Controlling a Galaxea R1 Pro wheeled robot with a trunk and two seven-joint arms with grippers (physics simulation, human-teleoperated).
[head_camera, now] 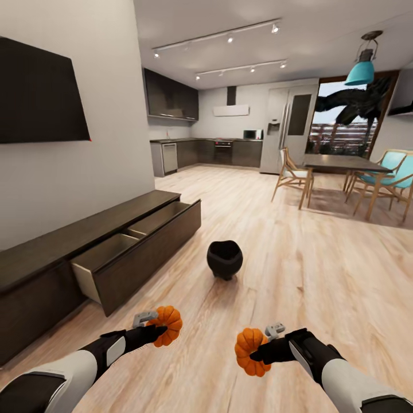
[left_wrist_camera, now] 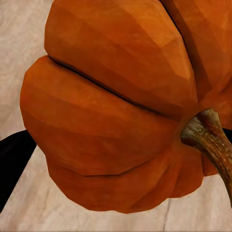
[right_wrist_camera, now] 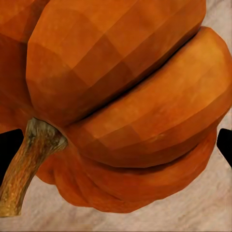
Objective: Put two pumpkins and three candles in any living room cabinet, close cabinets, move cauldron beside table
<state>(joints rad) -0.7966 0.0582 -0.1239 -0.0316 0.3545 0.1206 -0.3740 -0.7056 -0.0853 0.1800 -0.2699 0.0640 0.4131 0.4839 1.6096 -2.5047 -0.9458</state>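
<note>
Left gripper (head_camera: 156,328) clamped on one pumpkin (head_camera: 168,325) at seven o'clock, right gripper (head_camera: 259,347) clamped on second pumpkin (head_camera: 249,351) at five. Cauldron (head_camera: 224,258) dead centre on floor; cabinet (head_camera: 103,252) drawers pulled out at nine.

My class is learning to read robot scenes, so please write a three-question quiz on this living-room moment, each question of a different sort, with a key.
1. True or false: the cabinet has a drawer pulled open.
2. What does the left gripper hold?
A. a candle
B. a pumpkin
C. nothing
3. Fill in: the black cauldron stands on the wood ____.

Key:
1. True.
2. B; the right gripper holds the other pumpkin.
3. Floor.
</note>
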